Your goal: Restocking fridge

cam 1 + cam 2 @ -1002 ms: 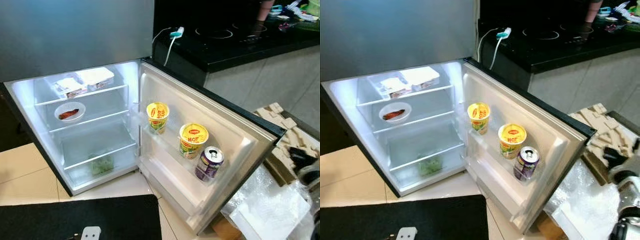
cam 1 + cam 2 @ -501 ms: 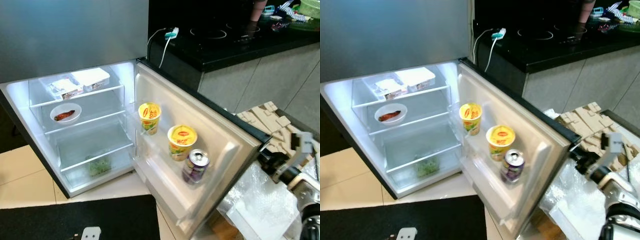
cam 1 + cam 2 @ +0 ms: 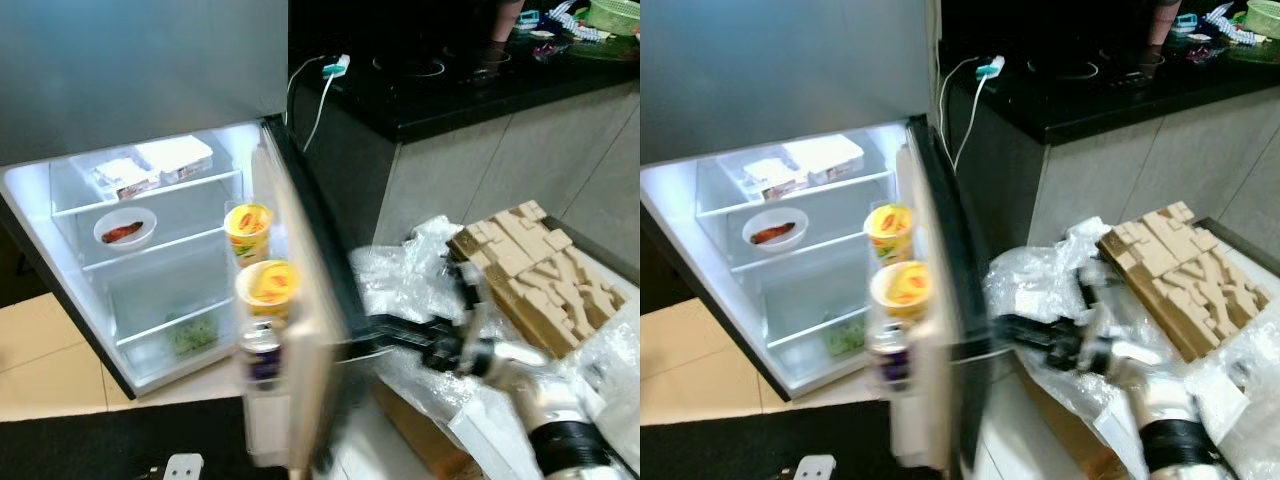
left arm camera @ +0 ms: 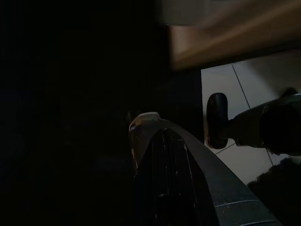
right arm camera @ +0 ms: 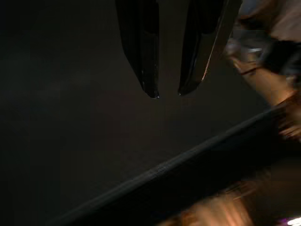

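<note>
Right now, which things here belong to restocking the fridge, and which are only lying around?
Belonging to the job:
fridge door
two noodle cups
can
right gripper against the door's outside

Lying about:
cardboard packing
plastic wrap
charger cable

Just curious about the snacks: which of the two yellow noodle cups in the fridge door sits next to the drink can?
The lower noodle cup, nearer the door's outer edge, sits just above the drink can. The other noodle cup stands closer to the hinge.
</note>
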